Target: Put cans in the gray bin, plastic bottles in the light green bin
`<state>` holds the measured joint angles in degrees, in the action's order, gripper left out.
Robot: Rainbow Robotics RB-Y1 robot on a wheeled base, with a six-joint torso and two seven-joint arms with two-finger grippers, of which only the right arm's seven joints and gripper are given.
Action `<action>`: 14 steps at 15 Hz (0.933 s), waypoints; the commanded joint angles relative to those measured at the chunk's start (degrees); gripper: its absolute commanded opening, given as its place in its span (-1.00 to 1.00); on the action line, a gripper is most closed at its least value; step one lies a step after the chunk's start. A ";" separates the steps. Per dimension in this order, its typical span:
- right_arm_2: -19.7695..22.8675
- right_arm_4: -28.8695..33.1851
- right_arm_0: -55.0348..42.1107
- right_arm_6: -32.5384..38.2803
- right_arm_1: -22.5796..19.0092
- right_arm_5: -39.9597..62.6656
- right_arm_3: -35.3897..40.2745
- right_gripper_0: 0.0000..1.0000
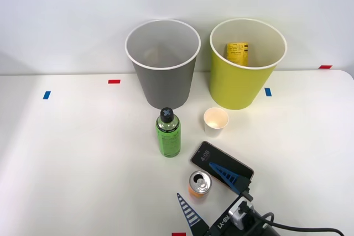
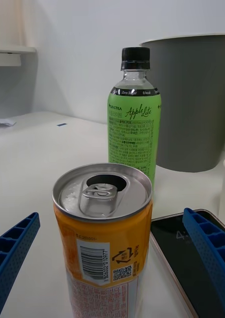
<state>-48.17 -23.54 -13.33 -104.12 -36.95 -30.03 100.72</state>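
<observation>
A small orange can (image 1: pixel 199 184) (image 2: pixel 103 233) with a silver top stands upright near the table's front edge. My right gripper (image 1: pixel 206 192) (image 2: pixel 112 258) is open, one blue ribbed finger on each side of the can, touching nothing. Behind the can stands the plastic bottle (image 1: pixel 168 132) (image 2: pixel 134 119), green label around it, black cap on. At the back are the gray bin (image 1: pixel 163 64) (image 2: pixel 201 104) and, to its right, the light green bin (image 1: pixel 246 64), which holds a yellow item (image 1: pixel 237 52).
A white paper cup (image 1: pixel 215 121) stands right of the bottle. A dark phone (image 1: pixel 222 167) (image 2: pixel 187 258) lies flat just right of the can, under one finger. Coloured tape marks dot the white table (image 1: pixel 83 153).
</observation>
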 commanded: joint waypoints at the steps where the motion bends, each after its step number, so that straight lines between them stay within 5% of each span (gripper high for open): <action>1: 0.00 0.78 0.06 0.05 0.13 0.06 0.00 -0.45; 2: 0.09 0.69 -0.03 0.05 0.30 0.06 0.00 -0.80; 3: 0.00 0.69 -0.12 0.14 0.39 0.06 0.00 -0.88; 11: 1.50 0.95 -1.44 0.41 0.39 0.15 1.50 -1.00; 14: 6.24 2.45 -5.92 0.67 -2.86 10.17 12.22 -1.00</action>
<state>-44.61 -21.86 -16.61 -103.59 -38.03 -24.99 107.64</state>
